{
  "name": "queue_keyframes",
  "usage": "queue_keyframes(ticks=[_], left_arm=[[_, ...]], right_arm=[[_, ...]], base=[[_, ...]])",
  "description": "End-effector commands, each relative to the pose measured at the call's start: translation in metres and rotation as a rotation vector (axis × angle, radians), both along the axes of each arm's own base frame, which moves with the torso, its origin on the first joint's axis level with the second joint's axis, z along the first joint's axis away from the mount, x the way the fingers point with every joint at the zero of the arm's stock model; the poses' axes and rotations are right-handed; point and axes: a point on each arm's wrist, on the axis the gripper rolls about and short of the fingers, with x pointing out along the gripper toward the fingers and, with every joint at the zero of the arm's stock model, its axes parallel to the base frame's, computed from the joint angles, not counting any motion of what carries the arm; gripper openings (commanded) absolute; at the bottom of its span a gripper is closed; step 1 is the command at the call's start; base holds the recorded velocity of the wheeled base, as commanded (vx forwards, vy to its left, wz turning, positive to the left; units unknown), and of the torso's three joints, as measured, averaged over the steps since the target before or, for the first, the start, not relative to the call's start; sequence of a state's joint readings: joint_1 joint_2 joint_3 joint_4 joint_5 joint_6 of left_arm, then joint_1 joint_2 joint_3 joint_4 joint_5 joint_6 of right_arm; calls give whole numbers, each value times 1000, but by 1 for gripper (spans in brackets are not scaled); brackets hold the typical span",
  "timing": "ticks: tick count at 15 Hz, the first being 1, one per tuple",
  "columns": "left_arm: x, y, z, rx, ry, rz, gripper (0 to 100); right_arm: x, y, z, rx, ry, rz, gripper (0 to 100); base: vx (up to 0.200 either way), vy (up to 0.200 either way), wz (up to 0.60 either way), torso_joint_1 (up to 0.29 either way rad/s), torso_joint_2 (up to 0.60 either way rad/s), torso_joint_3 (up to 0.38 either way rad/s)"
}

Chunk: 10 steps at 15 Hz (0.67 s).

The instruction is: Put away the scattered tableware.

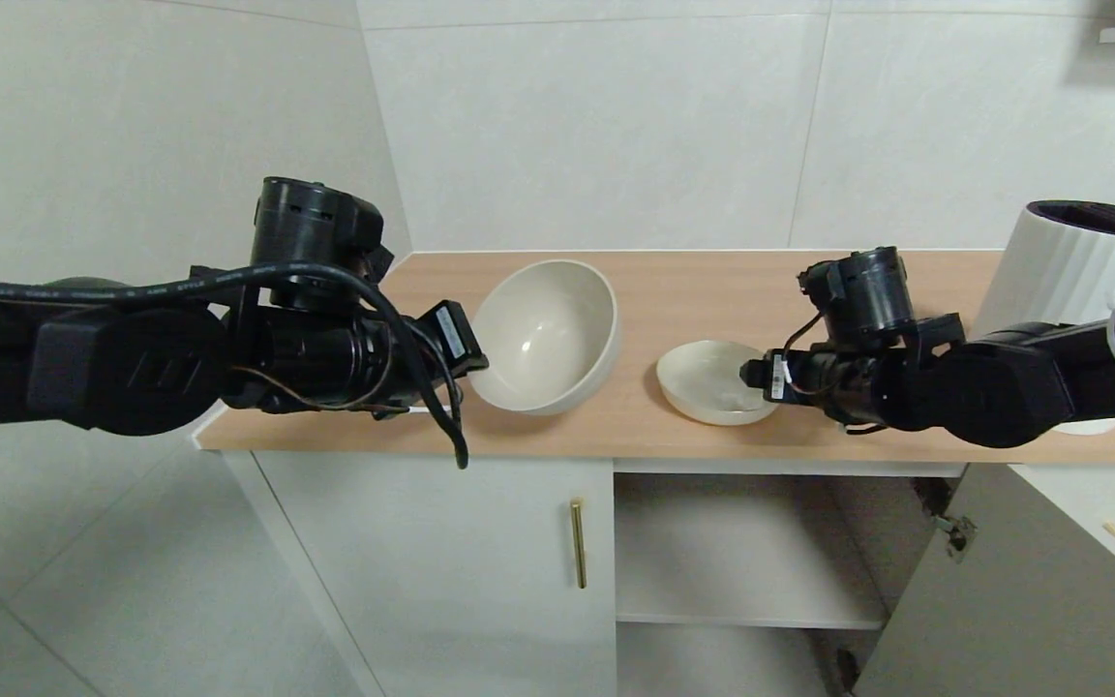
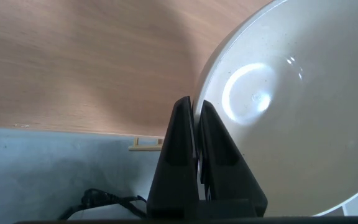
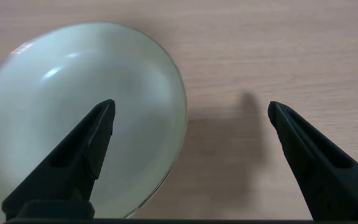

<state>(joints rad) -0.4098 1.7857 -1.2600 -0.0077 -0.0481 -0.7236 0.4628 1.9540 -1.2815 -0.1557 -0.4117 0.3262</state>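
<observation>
A large cream bowl (image 1: pixel 548 334) is tipped steeply on its side above the wooden counter (image 1: pixel 712 290), its opening facing my left arm. My left gripper (image 1: pixel 475 366) is shut on its near rim; in the left wrist view the fingers (image 2: pixel 182 134) pinch the rim of the large bowl (image 2: pixel 291 112). A small shallow cream bowl (image 1: pixel 708 380) rests flat on the counter to its right. My right gripper (image 1: pixel 749 373) is open at that bowl's right edge. In the right wrist view the right gripper (image 3: pixel 190 106) straddles the small bowl's (image 3: pixel 55 106) rim, one finger over the inside, the other over bare wood.
A tall white ribbed container (image 1: pixel 1080 252) with a dark top stands at the counter's right end. Below the counter, the right cabinet door (image 1: pixel 983 590) hangs open, showing a shelf (image 1: pixel 741 542). The left door with a gold handle (image 1: pixel 578 542) is closed. Tiled walls close the back and left.
</observation>
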Motion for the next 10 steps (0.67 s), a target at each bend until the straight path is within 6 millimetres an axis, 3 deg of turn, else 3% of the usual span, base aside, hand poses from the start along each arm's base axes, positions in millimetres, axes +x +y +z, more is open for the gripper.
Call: queue_keyframes(ticks=[1,2,7,10], left_arm=[[-1,0,1,0,-1,1,0],[-3,1,3,-3,-7,-1,0],[-5,2,5,-5,-12,-1,0],[-11,4,3,15,-12,-11,0]], right_arm=[[3,1,-6,-5,13,1,100],[3,1,-6,-5,13,1,0],[2,1,-3,23,7,0,0],[-8,-3,16,73,-24,15,0]], base=[[0,0,0,0,0,0],[0,0,0,0,0,0],[0,0,0,0,0,0],[0,0,0,0,0,0]])
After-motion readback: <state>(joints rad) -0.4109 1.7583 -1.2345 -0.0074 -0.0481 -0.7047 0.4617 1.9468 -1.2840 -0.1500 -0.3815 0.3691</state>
